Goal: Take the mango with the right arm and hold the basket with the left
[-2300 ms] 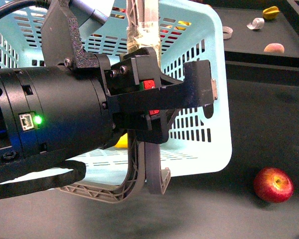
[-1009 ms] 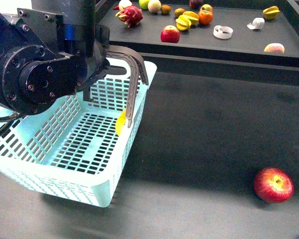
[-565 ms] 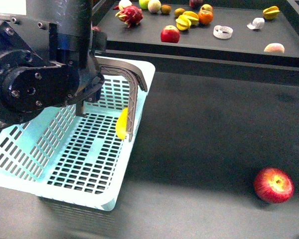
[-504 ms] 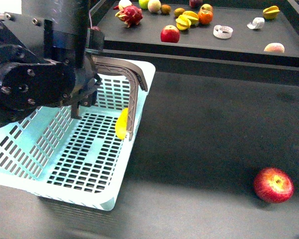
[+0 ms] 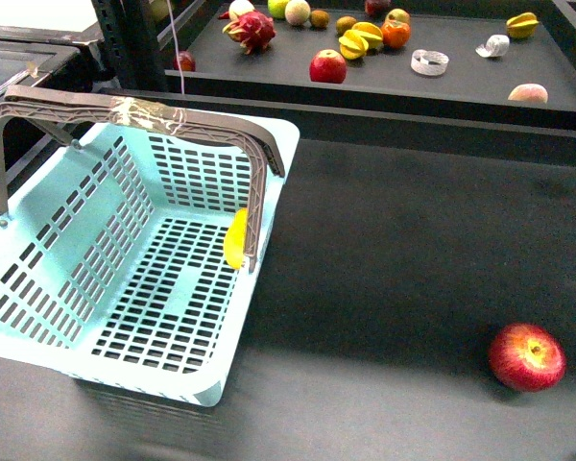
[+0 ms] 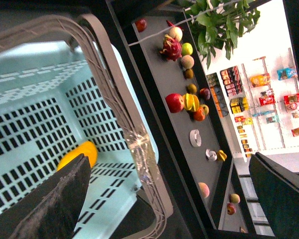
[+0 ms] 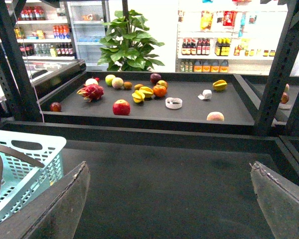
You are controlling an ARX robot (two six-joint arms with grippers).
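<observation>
The light blue slotted basket (image 5: pixel 67 252) stands on the dark table at the left, with its taped grey-brown handle (image 5: pixel 134 113) raised. A yellow-orange mango (image 5: pixel 235 238) lies inside it against the right wall, partly behind the handle. Neither arm shows in the front view. In the left wrist view my left gripper (image 6: pixel 169 199) is open above the basket (image 6: pixel 35 114), holding nothing, with the handle (image 6: pixel 114 94) and the mango (image 6: pixel 79 153) below it. My right gripper (image 7: pixel 169 209) is open and empty over bare table, and the basket (image 7: pixel 25 164) is off to one side.
A red apple (image 5: pixel 526 356) sits on the table at the front right. The raised back shelf (image 5: pixel 461 82) carries a dragon fruit (image 5: pixel 252 29), another red apple (image 5: pixel 327 66), star fruits (image 5: pixel 360 40) and other fruit. A dark frame post (image 5: pixel 134 43) rises behind the basket.
The basket has come down onto the table from being lifted by its handle. My left arm, which covered the left of the front view, has moved out of it, and the handle stands free.
</observation>
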